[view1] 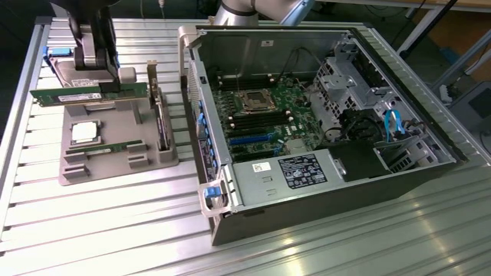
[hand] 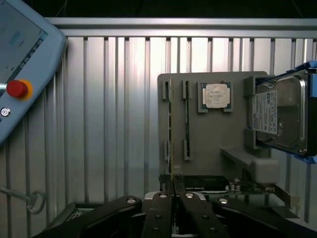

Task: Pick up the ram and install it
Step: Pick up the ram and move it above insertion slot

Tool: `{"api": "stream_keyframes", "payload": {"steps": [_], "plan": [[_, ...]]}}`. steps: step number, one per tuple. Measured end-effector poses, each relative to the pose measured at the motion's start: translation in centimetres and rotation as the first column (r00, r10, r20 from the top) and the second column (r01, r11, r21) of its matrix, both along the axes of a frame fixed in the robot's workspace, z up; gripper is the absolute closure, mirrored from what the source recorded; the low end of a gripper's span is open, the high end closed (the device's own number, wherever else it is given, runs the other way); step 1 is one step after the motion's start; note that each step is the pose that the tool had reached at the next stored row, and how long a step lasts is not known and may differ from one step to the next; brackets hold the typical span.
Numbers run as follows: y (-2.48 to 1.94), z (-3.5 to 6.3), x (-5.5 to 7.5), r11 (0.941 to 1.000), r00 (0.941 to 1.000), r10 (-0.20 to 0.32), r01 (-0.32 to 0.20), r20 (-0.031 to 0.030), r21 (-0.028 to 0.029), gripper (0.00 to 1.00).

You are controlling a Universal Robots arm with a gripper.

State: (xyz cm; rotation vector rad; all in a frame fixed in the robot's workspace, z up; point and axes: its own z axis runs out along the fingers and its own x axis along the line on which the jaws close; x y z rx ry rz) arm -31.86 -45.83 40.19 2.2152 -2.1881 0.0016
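Note:
My gripper [view1: 109, 86] hangs over the grey holder tray [view1: 115, 169] at the exterior view's left. It is shut on the ram [view1: 86, 94], a narrow green stick with a white label, held level and lifted clear of the tray. In the wrist view the gripper [hand: 173, 191] pinches the ram [hand: 172, 144], which appears edge-on as a thin line above the tray [hand: 208, 144]. A second, similar stick [view1: 103, 148] lies in its slot on the tray [hand: 186, 124]. The open computer case [view1: 429, 172] lies to the exterior view's right, with the motherboard's memory slots [view1: 247, 119] exposed.
The tray also carries a square silver processor [view1: 84, 132], an upright green card with a metal bracket [view1: 157, 115] and a hard drive [hand: 280, 114]. A teach pendant with a red button [hand: 17, 88] lies on the slatted metal table [view1: 115, 230].

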Motion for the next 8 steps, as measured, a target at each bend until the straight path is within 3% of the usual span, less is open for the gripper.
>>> {"api": "stream_keyframes", "payload": {"steps": [4,8], "plan": [[0.0,0.0,0.9,1.0,1.0,0.0,0.0,0.0,0.0,0.88],[0.0,0.0,2.9,1.0,1.0,0.0,0.0,-0.0003,0.0,0.88]]}}
